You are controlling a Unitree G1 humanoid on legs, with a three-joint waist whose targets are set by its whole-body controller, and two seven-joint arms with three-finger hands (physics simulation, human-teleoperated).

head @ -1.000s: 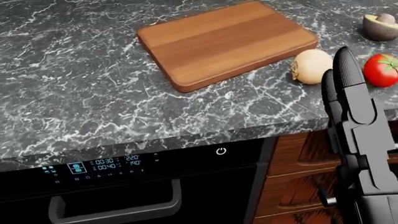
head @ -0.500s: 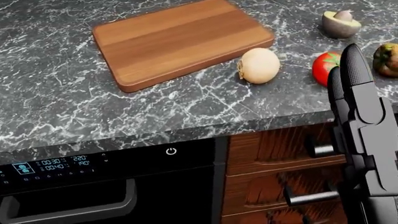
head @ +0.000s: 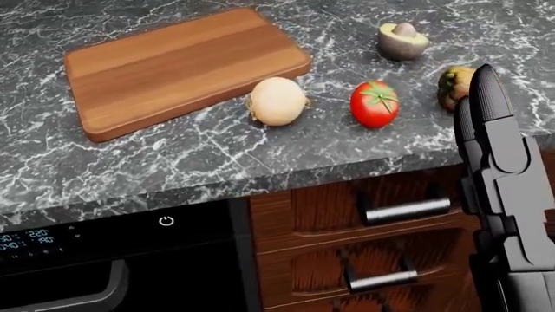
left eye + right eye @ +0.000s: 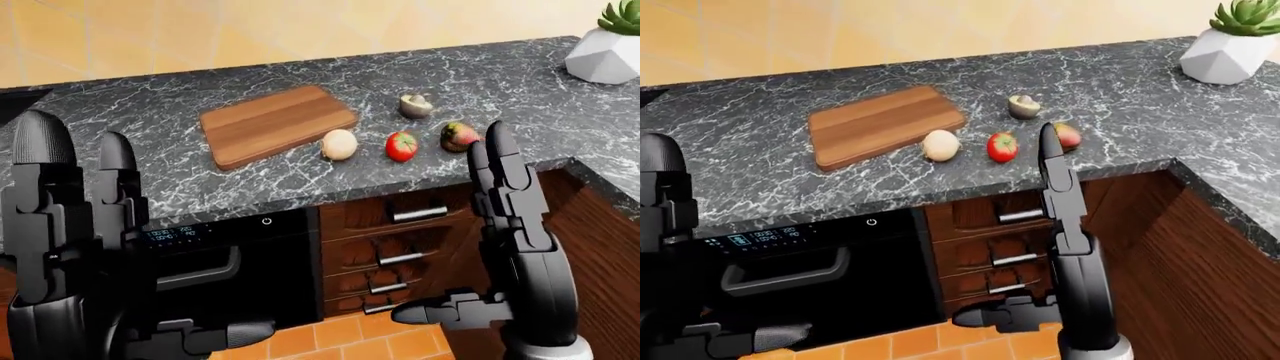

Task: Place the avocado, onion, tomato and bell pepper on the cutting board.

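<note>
A black marble counter [image 3: 174,156] carries a bare rectangular wooden cutting board [image 3: 177,65]. To the board's right lie a pale round onion [image 3: 276,101], red tomato [image 3: 374,103], halved avocado [image 3: 403,40] and, partly hidden, probably the mottled bell pepper [image 4: 458,135]. Both black hands, right hand [image 4: 508,217] and left hand [image 4: 70,217], are raised empty with fingers extended, seemingly readying a reach.

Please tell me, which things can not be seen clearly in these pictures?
- Bell pepper: head view, partly behind the right hand.
- Oven display: digits too small in the left-eye view, cut by the left edge in head view.
- Left hand: absent from head view.
</note>
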